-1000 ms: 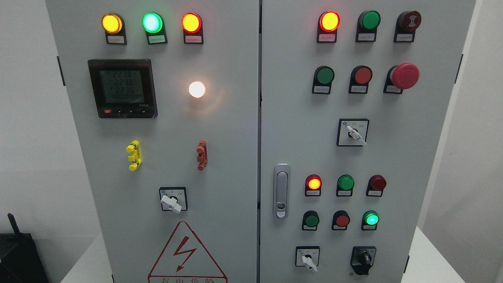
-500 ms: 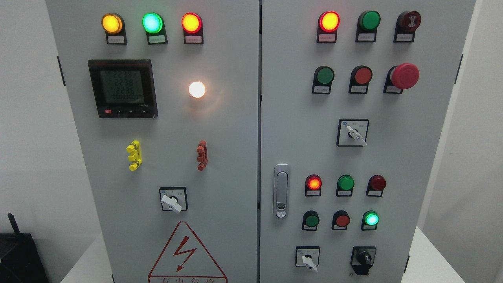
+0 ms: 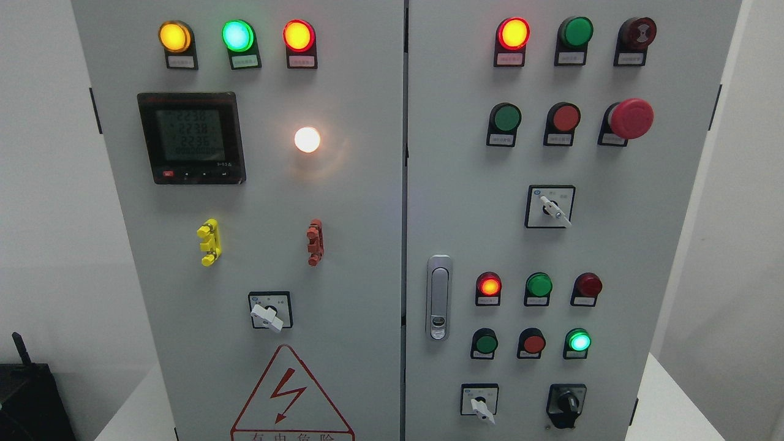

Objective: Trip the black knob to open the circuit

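1. Across my head view, the grey cabinet fills the frame; lamps lit on both doors.
2. Neither robot hand shows, so I cannot tell their state.
3. Black knob sits at the right door's lower right, pointer near upright.
4. Risk: the white selector stands near it; a blind reach could turn that instead.

Meter display on the left door shows rows of digits, roughly 2238, 2238, 2236; the bottom row is too blurred to read. Warning triangle low on the left door has a red lightning bolt, with cut-off Chinese characters under it. Small tags under lamps and switches are unreadable.
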Available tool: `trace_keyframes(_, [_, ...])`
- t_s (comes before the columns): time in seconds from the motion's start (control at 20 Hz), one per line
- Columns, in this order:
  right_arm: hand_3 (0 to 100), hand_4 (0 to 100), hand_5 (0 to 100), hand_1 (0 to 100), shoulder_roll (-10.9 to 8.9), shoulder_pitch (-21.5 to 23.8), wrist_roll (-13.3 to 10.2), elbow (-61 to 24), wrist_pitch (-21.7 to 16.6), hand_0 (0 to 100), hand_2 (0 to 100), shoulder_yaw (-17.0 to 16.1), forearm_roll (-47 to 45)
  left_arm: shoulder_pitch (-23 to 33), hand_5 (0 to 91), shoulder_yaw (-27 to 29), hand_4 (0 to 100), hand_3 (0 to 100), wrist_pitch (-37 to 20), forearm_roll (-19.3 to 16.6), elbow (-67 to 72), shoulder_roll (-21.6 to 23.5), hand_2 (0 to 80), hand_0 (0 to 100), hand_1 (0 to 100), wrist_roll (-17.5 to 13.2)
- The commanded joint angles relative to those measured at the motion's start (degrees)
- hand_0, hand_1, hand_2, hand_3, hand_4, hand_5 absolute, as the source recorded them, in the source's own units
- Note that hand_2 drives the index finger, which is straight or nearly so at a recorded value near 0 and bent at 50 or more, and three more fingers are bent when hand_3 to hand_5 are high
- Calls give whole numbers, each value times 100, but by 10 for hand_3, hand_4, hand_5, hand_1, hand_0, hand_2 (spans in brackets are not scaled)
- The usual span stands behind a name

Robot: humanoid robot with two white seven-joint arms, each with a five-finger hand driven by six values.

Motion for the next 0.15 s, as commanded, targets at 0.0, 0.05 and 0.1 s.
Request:
trace_keyframes(0.0, [0, 0, 0, 0, -99, 119, 13, -139, 3, 0, 0, -53, -11, 0, 0, 5, 0, 0, 2, 0, -112, 0, 0, 120, 389, -4])
trace_keyframes(0.05, [0, 0, 0, 0, -99, 120, 13, -139, -6, 0, 0, -53, -11, 0, 0, 5, 0, 0, 2, 0, -112, 0, 0, 120, 389, -4])
trace_keyframes(0.1, [0, 0, 0, 0, -90, 120, 13, -139, 2, 0, 0, -53, -11, 0, 0, 5, 0, 0, 2, 0, -112, 0, 0, 120, 389, -4])
